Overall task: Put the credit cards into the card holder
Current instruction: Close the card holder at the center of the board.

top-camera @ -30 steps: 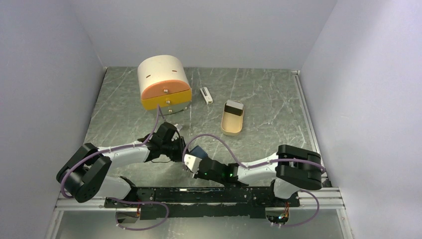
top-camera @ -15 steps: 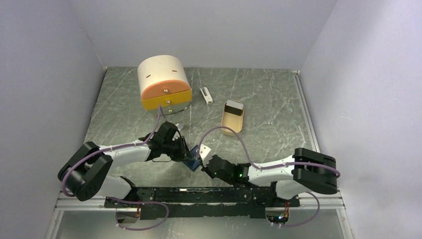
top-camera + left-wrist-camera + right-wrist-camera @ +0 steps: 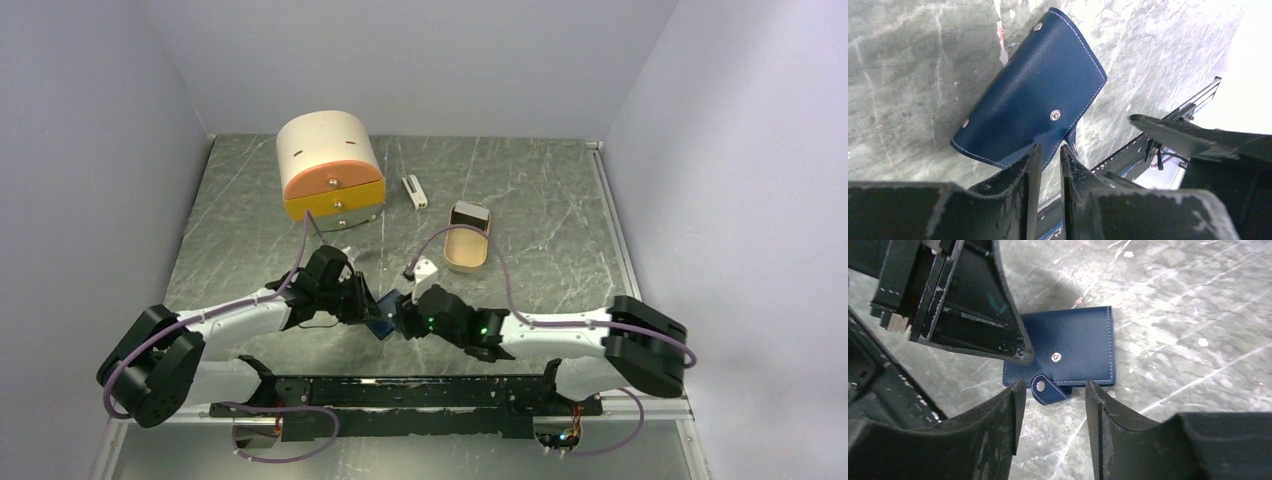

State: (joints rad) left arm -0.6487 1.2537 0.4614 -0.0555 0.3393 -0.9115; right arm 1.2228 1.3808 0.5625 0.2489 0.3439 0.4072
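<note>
Left claw [image 3: 1048, 152]: closed to a narrow slit, empty, just over the near edge of the card holder [image 3: 1073, 347]; that it held nothing was a judgement from its own wrist view
Right claw [image 3: 1054, 390]: released, jaws standing apart and empty, low over the snap tab [image 3: 1044, 388], which sat between the fingertips
Card holder position: folded, navy outer face up, flat on the worktop [image 3: 540, 200] near its front edge, between the two claws
Credit cards: none identified in any view
Step in hand (judged): opening the holder by its tab, before any card could go in
Risk, missed grasp: tab was thin and lay close to the marble; closing fingers could scrape the worktop and miss, or catch the cover too
Risk, sliding holder: a pull on the tab could drag the holder along, since the left claw held nothing
Risk, collision: claws sat just beside each other; a small sideways move could knock them together
Hidden: holder's near corner behind the left fingers; pockets unseen
Unclear: small white piece [image 3: 425, 268] by the right wrist, card or arm part; pale patch at the far end of the tin [image 3: 466, 268]
</note>
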